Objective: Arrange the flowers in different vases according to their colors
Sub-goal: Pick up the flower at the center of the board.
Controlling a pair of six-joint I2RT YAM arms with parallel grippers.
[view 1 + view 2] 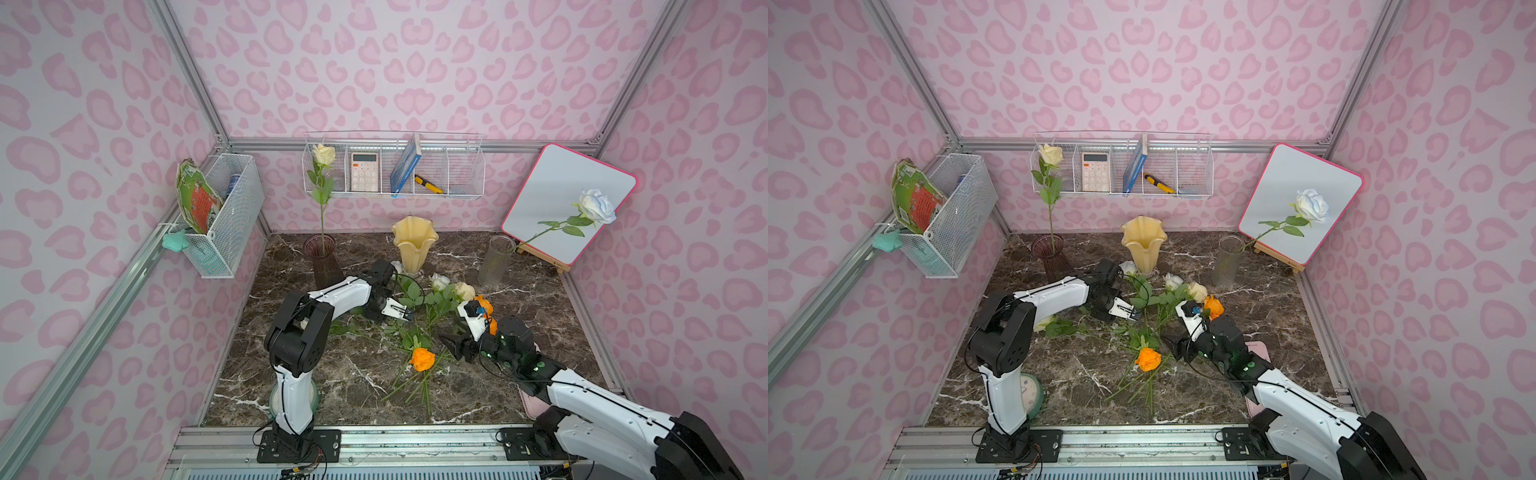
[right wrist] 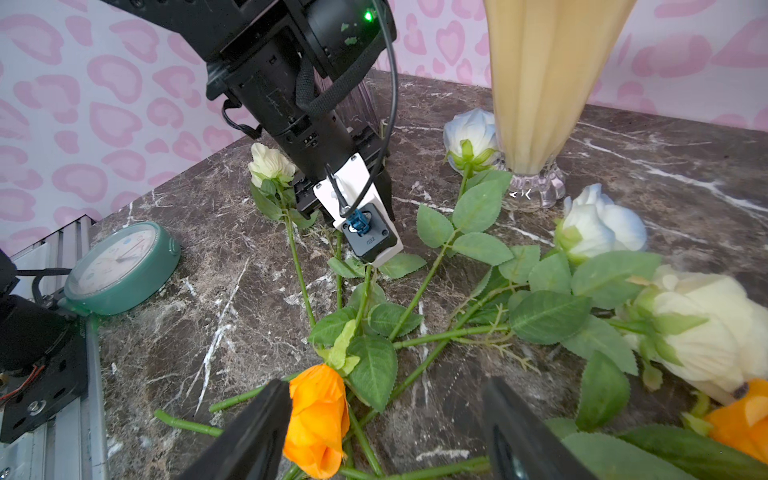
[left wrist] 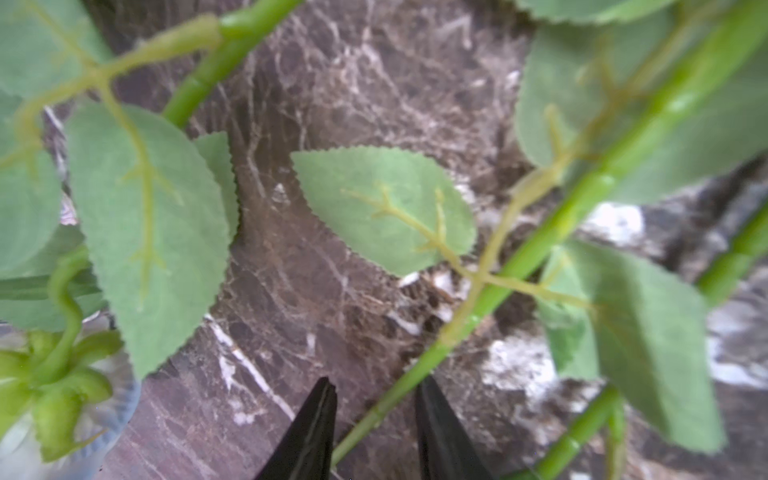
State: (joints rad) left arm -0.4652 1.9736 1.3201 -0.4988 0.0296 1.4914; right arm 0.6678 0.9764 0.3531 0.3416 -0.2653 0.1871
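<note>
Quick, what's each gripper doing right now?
Left gripper: open, straddling a green stem, not clamped.
Right gripper: open, empty, beside an orange rose.

Three vases (image 1: pixel 414 243) stand behind the loose flowers (image 1: pixel 422 358) lying mid-table (image 1: pixel 332 382), between both arms.

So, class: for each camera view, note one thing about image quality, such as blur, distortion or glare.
Both top views: wide-angle bend in the frame rails, even soft light, the whiteboard washed pale. Left wrist view: near leaves sharper, the stem and image edges soft, left pincer tips dark. Right wrist view: centre crisp, the cream rose at the edge blurred and stretched.
</note>
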